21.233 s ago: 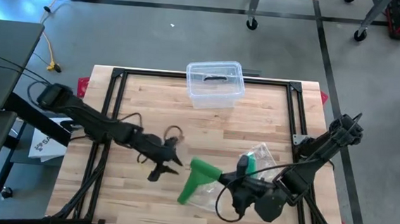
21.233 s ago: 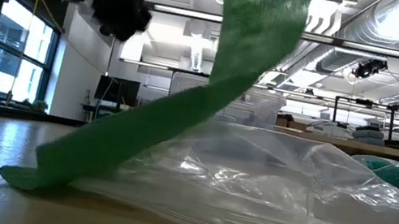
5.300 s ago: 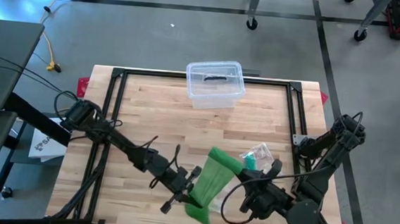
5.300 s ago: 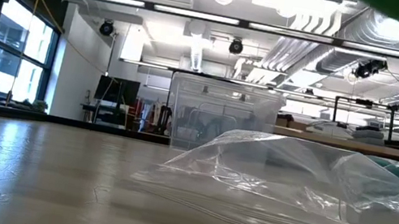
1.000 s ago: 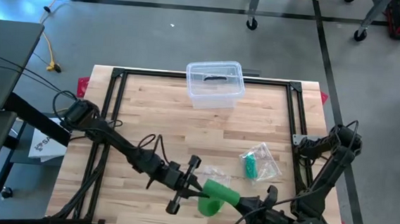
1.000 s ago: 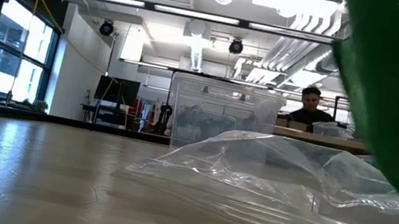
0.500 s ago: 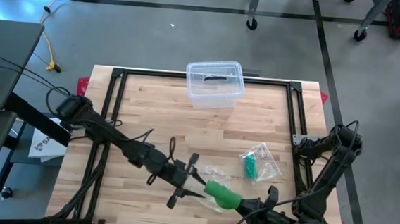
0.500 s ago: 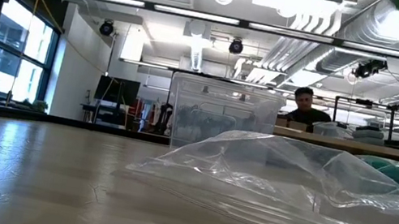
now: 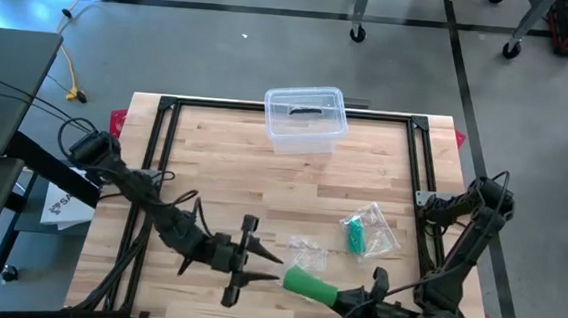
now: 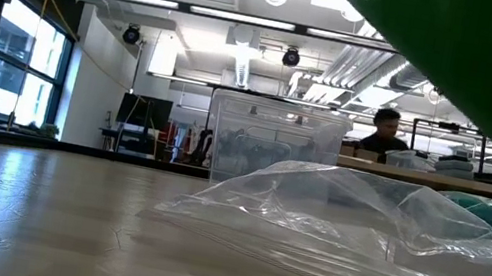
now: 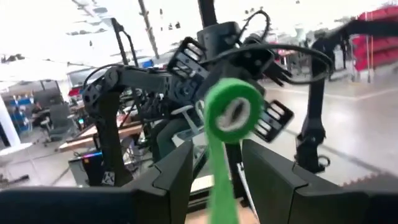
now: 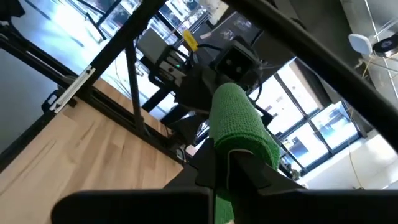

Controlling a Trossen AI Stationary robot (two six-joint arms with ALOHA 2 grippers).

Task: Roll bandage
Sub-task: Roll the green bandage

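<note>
Now that the left tool (image 9: 256,265) has been opened and drawn back from the green bandage roll (image 9: 307,284), the roll is held above the counter's (image 9: 363,175) near edge, clamped in the right tool (image 12: 231,163) alone, only partly wound.

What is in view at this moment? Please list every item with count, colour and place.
bandage roll: one, green, near front edge of the table, held by the right gripper
clear plastic bag: one, transparent, empty, just behind the roll
bagged bandage: one, green in clear bag, right of centre
plastic container: one, clear, lidded, back centre
table: one, light wood
person: one, in the room behind
left gripper: dark, open, beside the roll
right gripper: dark, shut on the roll
</note>
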